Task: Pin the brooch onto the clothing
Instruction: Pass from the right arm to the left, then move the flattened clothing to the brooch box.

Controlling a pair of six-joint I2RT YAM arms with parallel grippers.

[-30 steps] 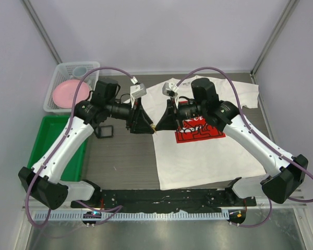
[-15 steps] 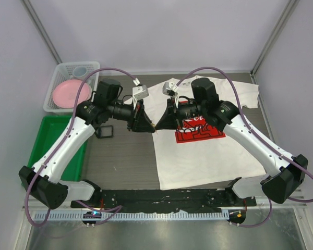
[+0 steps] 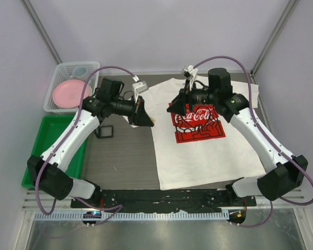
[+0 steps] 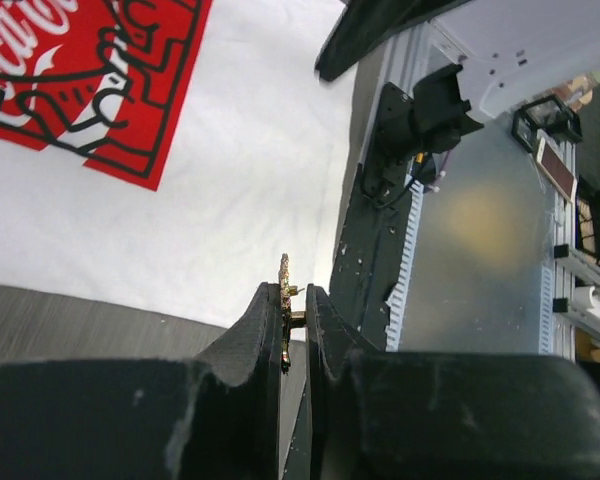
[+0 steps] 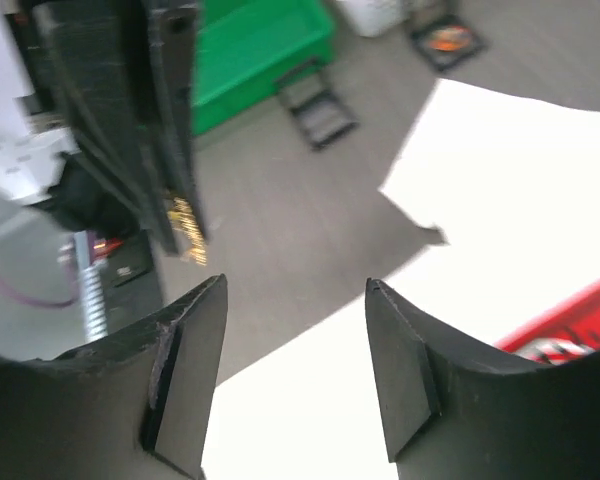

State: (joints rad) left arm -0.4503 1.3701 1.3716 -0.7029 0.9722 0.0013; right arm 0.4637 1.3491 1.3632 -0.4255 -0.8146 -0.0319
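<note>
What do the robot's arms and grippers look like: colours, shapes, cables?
The left arm and right arm have white links and black joints. The left gripper and right gripper are black, with wedge-shaped fingers. A purple cable loops along each arm.

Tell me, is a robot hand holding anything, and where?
The left gripper pinches the gold brooch by its lower part. The right gripper is open, empty.

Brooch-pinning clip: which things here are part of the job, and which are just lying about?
Job: brooch, pinched in the left gripper; T-shirt, spread flat; right gripper, open.
Lying about: green bin; white basket holding a pink plate; small black frame beside the bin.
</note>
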